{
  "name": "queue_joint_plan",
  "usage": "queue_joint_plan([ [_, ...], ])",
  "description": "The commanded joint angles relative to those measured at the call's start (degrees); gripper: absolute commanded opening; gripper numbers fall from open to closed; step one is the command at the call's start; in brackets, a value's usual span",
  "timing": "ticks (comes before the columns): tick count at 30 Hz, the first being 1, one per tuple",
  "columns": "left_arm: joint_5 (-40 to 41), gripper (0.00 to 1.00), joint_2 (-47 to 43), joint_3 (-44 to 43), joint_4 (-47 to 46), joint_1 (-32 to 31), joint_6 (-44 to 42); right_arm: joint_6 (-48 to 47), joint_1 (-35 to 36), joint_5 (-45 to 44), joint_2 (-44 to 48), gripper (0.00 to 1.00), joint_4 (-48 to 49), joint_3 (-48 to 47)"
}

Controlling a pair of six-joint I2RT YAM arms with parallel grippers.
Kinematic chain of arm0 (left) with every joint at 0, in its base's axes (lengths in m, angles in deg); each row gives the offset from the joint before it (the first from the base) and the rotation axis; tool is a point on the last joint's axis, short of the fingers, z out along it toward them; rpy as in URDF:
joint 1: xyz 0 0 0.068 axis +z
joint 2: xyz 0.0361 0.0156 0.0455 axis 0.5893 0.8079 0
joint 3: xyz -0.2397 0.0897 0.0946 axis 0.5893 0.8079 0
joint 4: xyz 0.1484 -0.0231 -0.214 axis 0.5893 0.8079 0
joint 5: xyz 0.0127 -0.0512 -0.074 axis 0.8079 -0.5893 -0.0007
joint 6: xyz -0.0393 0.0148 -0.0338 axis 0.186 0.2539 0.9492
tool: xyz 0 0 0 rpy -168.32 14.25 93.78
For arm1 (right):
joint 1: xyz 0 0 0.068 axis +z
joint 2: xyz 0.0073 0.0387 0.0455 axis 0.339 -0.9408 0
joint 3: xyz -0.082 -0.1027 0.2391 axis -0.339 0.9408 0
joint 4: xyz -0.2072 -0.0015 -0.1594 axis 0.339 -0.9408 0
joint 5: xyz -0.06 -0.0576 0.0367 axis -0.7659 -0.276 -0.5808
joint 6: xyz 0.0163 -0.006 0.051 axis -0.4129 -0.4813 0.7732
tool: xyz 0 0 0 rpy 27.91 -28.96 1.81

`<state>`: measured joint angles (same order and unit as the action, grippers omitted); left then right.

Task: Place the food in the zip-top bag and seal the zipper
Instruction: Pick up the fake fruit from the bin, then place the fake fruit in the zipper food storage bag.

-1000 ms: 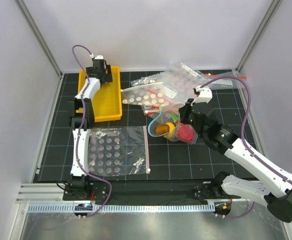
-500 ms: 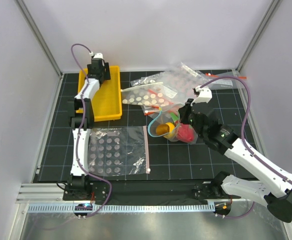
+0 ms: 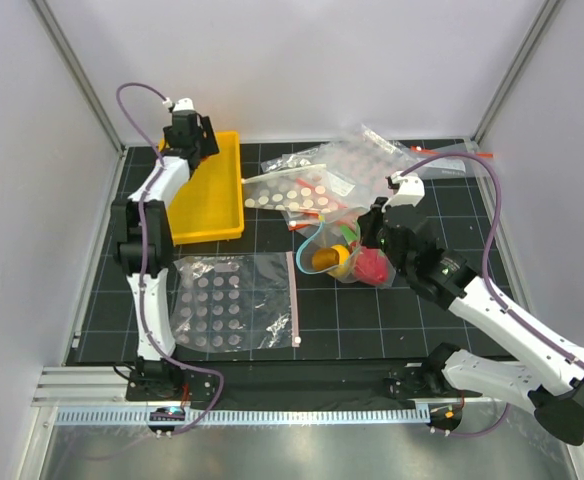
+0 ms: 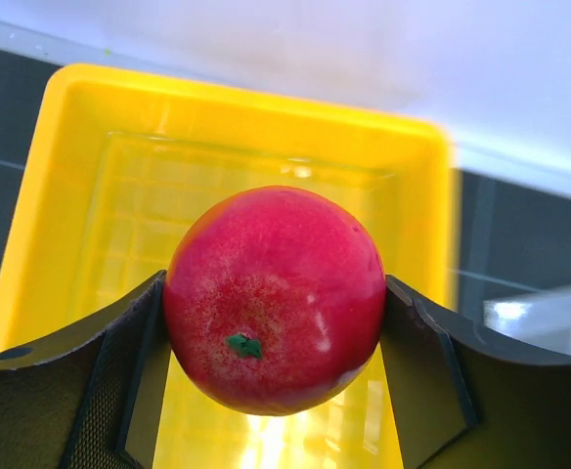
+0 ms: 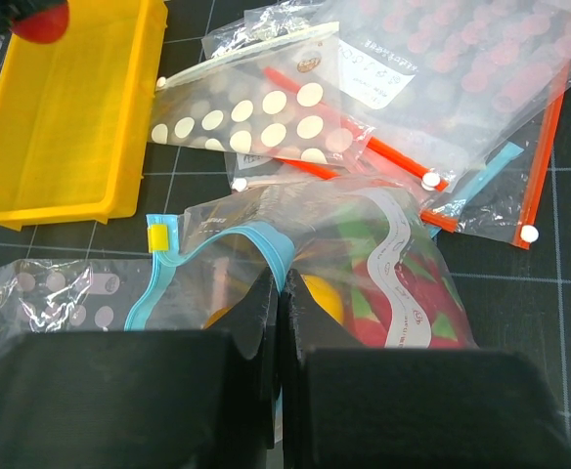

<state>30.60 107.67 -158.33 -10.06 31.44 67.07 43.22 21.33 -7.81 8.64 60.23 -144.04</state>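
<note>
From above, we see the left gripper (image 3: 186, 128) raised over the far-left corner of the yellow tray (image 3: 212, 205), and bare bench (image 3: 372, 320) runs along the near edge. At the tray's 3 o'clock lies the zip-top bag (image 3: 317, 245) with the lemon (image 3: 326, 260) and pink-red fruit (image 3: 372, 266) inside, and the right gripper (image 3: 369, 235) meets it from 3 o'clock. A pile of bags (image 3: 352, 165) crowds its 12 o'clock, a dotted bag (image 3: 232, 300) its 7 o'clock. In the left wrist view, the gripper is clamped on the red ball (image 4: 276, 293) above the tray's floor. In the right wrist view, the fingers press together on the bag's clear film, and the blue zipper (image 5: 217, 244) curves open at 10 o'clock.
</note>
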Motion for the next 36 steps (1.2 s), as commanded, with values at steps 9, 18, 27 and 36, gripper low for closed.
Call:
queue_joint_plan([
  [9,-12.1,0.34,-26.6,25.5,-5.2,-8.4,25.5,-1.0,0.2,-0.6,-0.2,0.01,6.3,0.6],
  [18,-12.7,0.29,-50.4,47.3,-15.4,-18.7,29.5,-2.0,0.2,1.6,-2.2,0.01,7.1,0.3],
  [27,-5.0,0.29,-66.2,57.8,-21.9,-37.8,19.3,-1.6,0.2,2.7,-2.0,0.01,6.1,-0.4],
  [36,-10.4,0.26,-63.5,58.2,-26.9,-45.0,12.7,-1.5,0.2,2.2,0.9,0.01,6.2,0.3],
])
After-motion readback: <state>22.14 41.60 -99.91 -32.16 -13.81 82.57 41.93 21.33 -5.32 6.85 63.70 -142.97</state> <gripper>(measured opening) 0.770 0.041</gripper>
